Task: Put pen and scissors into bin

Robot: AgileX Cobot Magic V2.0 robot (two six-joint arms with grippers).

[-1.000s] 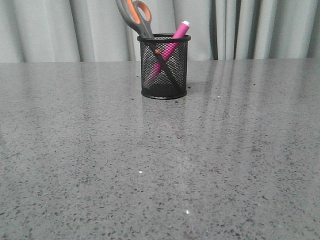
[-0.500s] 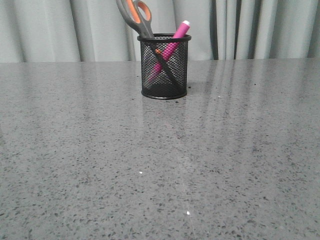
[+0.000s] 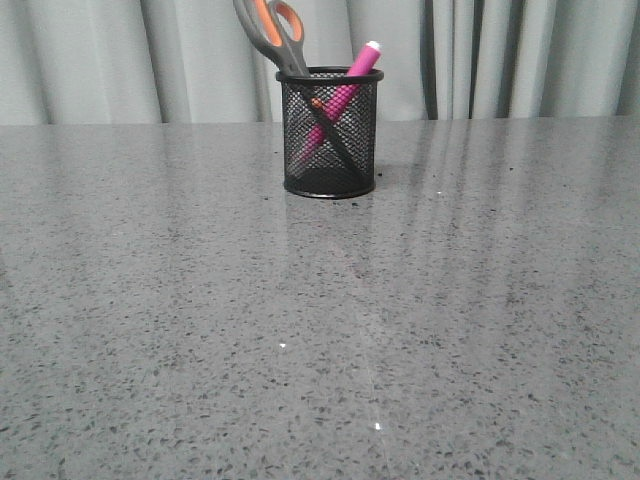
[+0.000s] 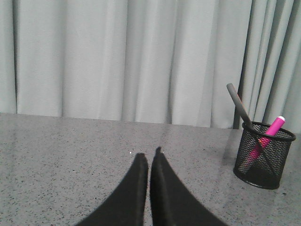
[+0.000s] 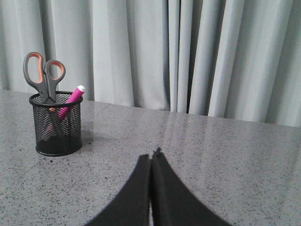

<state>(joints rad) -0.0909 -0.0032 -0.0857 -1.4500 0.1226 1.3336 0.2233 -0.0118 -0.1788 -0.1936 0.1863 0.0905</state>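
Observation:
The black wire-mesh bin stands upright at the far middle of the grey table. The pink pen leans inside it, its capped end above the rim. The scissors stand in it, blades down, grey and orange handles sticking out. The bin also shows in the left wrist view and the right wrist view, with pen and scissors inside. My left gripper is shut and empty, away from the bin. My right gripper is shut and empty, also apart from it. Neither gripper shows in the front view.
The grey speckled table stretches from the bin to the near edge. A pale grey curtain hangs behind the table's far edge.

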